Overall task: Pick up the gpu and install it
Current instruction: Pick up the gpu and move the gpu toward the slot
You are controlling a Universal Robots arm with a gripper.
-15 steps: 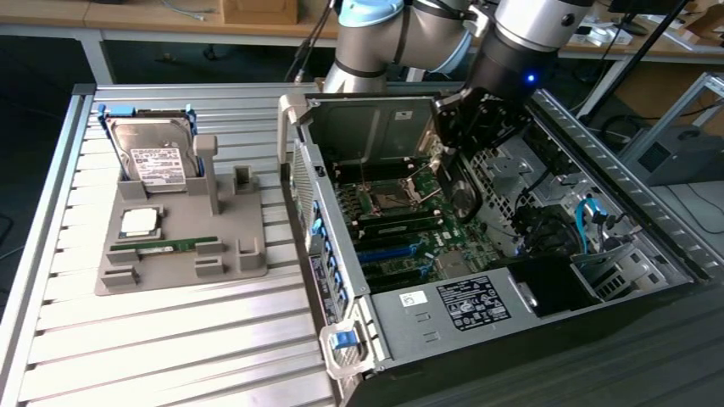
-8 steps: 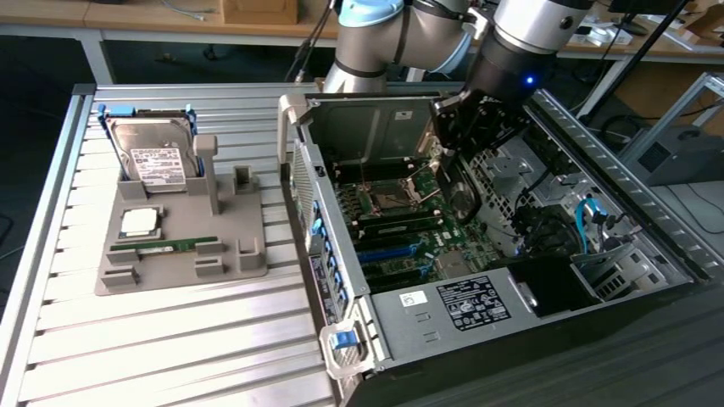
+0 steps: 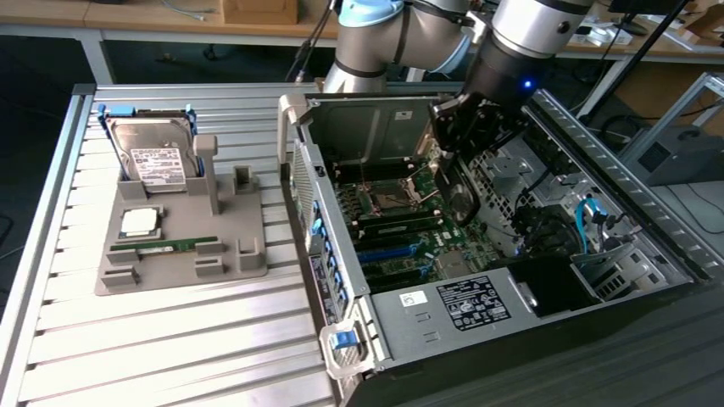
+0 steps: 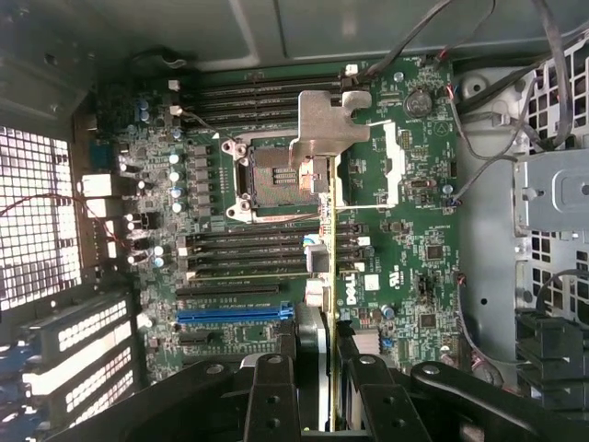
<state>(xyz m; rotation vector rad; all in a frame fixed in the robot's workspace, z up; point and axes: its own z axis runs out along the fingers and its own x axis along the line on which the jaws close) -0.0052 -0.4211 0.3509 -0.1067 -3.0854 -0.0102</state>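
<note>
The gpu [image 4: 324, 230] is held edge-on between my fingers, a thin green board with its silvery end bracket [image 4: 322, 120] pointing away from the wrist. My gripper [image 4: 318, 373] is shut on it, one black finger [image 4: 272, 391] on each side. In the exterior view the gripper [image 3: 473, 127] hangs inside the open computer case [image 3: 633, 229], with the gpu [image 3: 456, 188] reaching down from it above the motherboard [image 3: 425, 229]. The card hovers over the processor socket [image 4: 276, 175] and memory slots, apart from the blue expansion slot [image 4: 235, 313].
A grey parts tray [image 3: 181, 271] at the exterior view's left holds a silver hard drive [image 3: 153, 157], a processor [image 3: 139, 222] and a memory stick [image 3: 164, 246]. Case walls, loose cables [image 3: 588, 225] and the power supply [image 3: 476, 301] surround the motherboard.
</note>
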